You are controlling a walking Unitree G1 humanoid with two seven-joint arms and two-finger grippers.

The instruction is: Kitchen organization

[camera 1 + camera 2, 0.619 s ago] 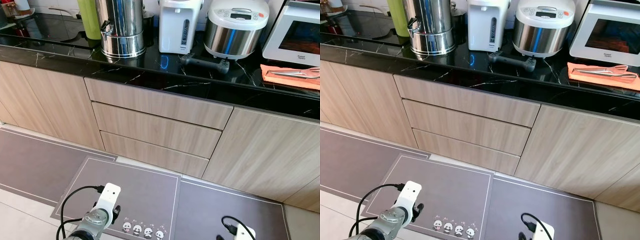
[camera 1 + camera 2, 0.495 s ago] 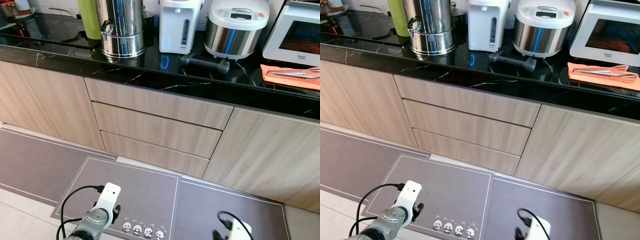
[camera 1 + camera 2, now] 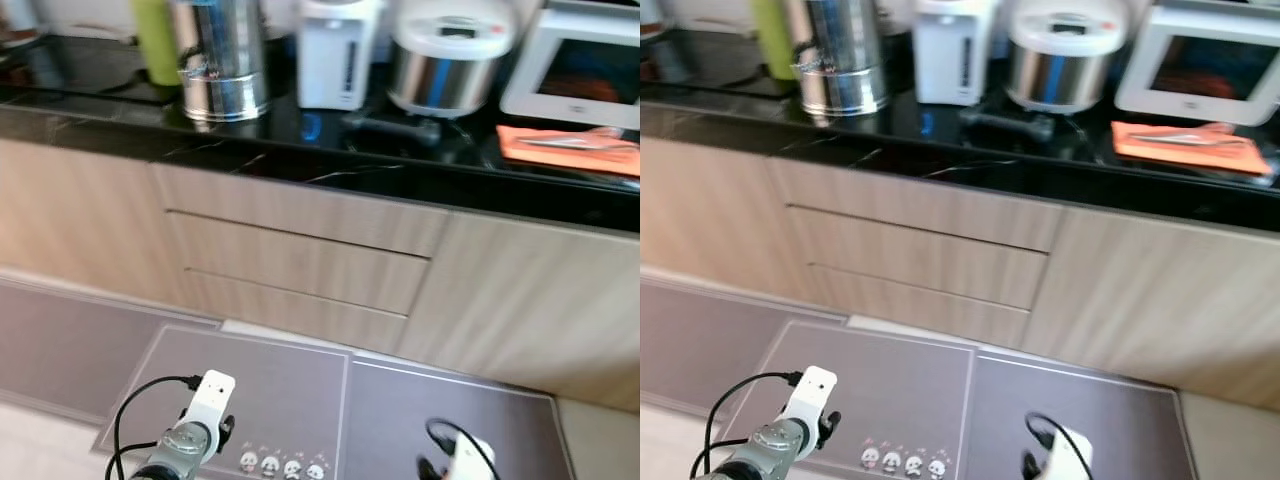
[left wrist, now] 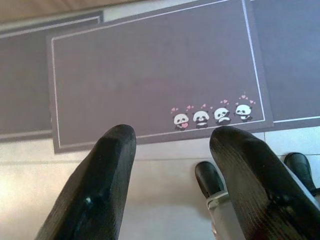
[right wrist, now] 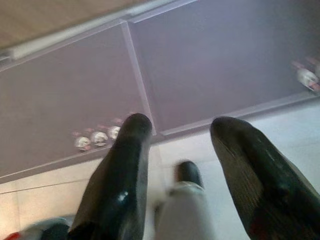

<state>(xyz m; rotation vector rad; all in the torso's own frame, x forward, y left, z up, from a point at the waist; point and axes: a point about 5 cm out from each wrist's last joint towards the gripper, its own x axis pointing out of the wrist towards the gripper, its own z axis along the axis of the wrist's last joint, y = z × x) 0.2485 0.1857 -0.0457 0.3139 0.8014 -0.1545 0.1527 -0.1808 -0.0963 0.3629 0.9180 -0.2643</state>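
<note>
Both arms hang low over the grey floor mat [image 4: 150,75]. Left gripper [image 4: 172,150] and right gripper [image 5: 177,145] are spread, empty. At twelve o'clock, blurred, possibly tongs [image 3: 1185,140] lie on the black counter [image 3: 940,150].

Black counter [image 3: 300,150] before us, grey mats [image 3: 280,380] below.
On it, left of the rice cooker [image 3: 445,55]: white kettle [image 3: 335,50], steel urn [image 3: 220,55]; right: microwave [image 3: 585,75], orange cloth [image 3: 565,150].
</note>
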